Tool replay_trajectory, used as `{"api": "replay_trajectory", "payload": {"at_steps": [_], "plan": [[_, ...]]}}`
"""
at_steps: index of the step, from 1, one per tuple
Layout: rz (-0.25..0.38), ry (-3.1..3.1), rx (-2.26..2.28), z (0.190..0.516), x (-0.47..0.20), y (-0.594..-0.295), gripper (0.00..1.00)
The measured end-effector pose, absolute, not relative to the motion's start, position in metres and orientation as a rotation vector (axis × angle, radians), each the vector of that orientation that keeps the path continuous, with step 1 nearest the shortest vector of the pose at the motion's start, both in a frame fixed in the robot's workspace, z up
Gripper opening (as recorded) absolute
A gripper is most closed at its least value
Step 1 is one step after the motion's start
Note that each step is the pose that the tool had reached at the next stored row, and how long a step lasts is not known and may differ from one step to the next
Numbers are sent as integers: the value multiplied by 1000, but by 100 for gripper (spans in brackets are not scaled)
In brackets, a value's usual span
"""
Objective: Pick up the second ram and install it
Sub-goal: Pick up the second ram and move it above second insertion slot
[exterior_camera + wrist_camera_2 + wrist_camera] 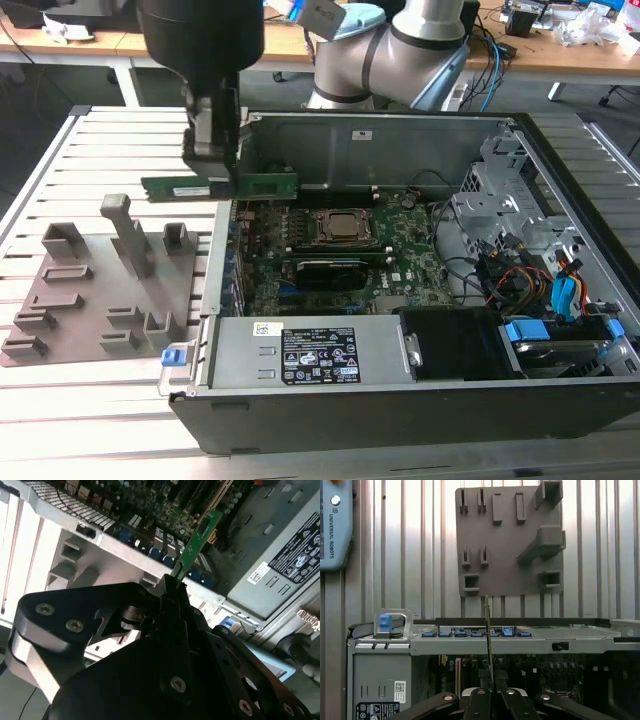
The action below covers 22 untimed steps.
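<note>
Gripper [214, 166]: pinching the ram [265, 185] near its middle.
Ram: aloft, level, straddling the case [400, 140] wall — one end over the bench [100, 150], the other over the motherboard [412, 268].
Fixture [90, 300]: on the bench beside the case.

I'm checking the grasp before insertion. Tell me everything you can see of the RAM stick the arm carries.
The second ram is a thin, long, green circuit-board stick with darker patches that look like chips. The end effector is shut on it near its middle, so both ends stick out. It hangs level and on edge in the air, over the computer case wall on the exterior view's left, touching nothing else and not in a slot.
</note>
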State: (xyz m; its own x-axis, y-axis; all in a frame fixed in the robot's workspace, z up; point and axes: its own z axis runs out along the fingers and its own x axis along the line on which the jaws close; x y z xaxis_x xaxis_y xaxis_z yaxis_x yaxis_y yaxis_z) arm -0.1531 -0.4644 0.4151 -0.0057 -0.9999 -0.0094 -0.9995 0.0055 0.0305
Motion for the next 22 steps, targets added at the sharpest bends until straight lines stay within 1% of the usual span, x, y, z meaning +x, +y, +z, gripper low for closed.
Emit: {"api": "replay_trajectory", "payload": {"at_steps": [14,20,21,22], "plan": [[-47,-2216,2203,407,-40,-464,14],[-47,-2215,2203,406,-25,-464,14],[-52,-2217,2206,406,-25,-464,14],[-91,-2233,2223,406,-25,-464,14]]}}
